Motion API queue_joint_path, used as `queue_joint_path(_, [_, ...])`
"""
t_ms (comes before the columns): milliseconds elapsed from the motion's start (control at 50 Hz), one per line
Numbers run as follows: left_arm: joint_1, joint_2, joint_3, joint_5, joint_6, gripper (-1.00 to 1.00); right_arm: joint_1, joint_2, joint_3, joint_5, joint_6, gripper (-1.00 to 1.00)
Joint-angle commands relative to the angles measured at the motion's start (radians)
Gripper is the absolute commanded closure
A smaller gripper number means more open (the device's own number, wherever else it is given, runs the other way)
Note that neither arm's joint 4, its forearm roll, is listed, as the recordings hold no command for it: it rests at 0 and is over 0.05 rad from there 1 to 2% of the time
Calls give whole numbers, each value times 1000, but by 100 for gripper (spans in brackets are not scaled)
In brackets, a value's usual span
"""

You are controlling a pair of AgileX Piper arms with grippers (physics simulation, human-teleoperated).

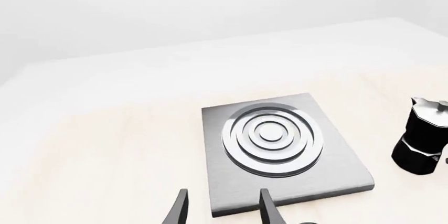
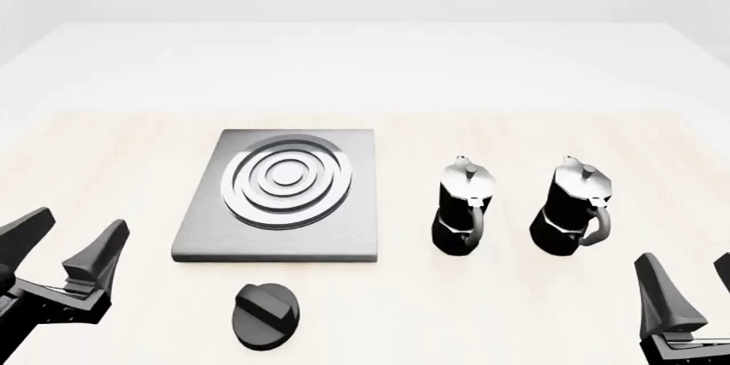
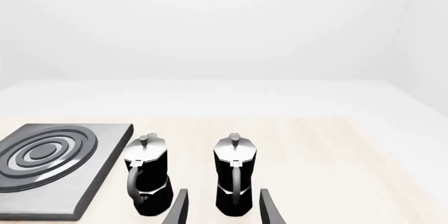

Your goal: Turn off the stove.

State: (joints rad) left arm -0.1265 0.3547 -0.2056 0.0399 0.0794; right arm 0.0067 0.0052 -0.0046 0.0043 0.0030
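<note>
Grey stove (image 2: 200, 230), silvery rings, black ridged knob (image 2: 267, 315)

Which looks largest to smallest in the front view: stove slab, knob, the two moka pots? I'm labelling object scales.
1. Stove slab, clearly the largest.
2. Left moka pot and right moka pot: they look alike, so I won't rank them.
3. Knob, smallest, though it sits nearest the camera.

Two black-and-silver moka pots are seen upright on the pale wooden table (image 2: 548, 314), right of centre. The left pot (image 2: 462, 208) and the right pot (image 2: 573, 206) are set side by side, near but apart. Handles are turned toward the near edge; both lids are closed.
</note>
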Motion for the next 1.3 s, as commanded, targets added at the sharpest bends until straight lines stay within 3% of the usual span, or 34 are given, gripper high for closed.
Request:
queue_joint_path(20, [-96, 80, -99, 156, 58, -100, 0, 0, 0, 0, 0, -100])
queue_joint_path(340, [-213, 200, -190, 357, 60, -100, 8, -2, 2, 4, -3, -100])
queue_joint_path(620, [-244, 273, -185, 374, 66, -100, 11, 0, 2, 5, 2, -100])
queue_joint_path(780, [-295, 357, -148, 311, -13, -100, 12, 0, 3, 7, 2, -100])
queue_joint_path(820, [-287, 365, -133, 297, 2, -100, 11, 1, 3, 6, 3, -100])
queue_joint_path(940, [-317, 409, -87, 252, -42, -100, 13, 5, 3, 3, 1, -100])
queue_joint_path(1300, [-301, 542, -21, 88, -35, -100, 10, 1, 3, 6, -1, -100])
